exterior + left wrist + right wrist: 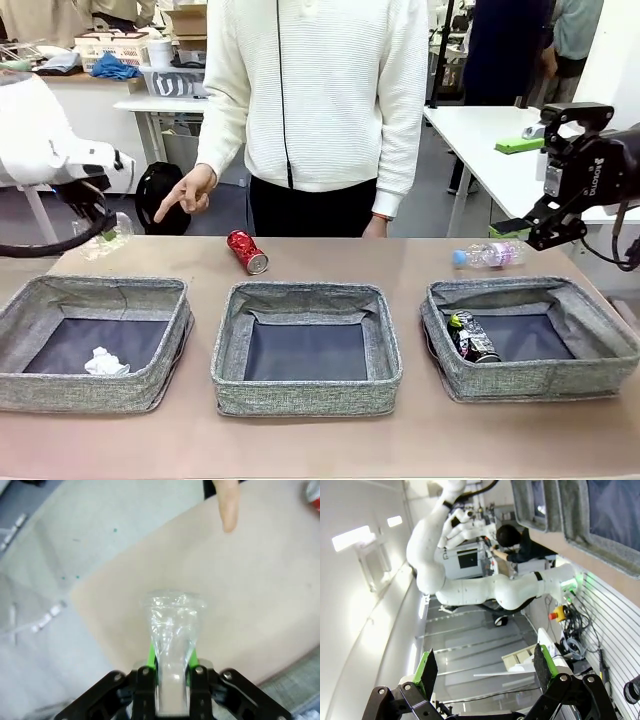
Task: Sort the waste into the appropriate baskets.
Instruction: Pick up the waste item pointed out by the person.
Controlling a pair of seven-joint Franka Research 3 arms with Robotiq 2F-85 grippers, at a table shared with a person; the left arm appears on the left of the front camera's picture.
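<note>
red can [246, 251] lies on its side behind middle basket [300, 293]; paper ball [106, 362] in left basket [90, 291], dark can [472, 337] in right basket [525, 293]; small bottle [487, 255] lies behind it; crushed bottle [172, 620] pinched in left gripper [172, 657]

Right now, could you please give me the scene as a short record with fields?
left gripper: shut on crushed bottle, over far-left corner of table
right gripper: open, raised at right
left basket: paper ball
middle basket: nothing inside
right basket: dark can
lying on table: red can, small bottle
person's hand: pointing downward
</note>
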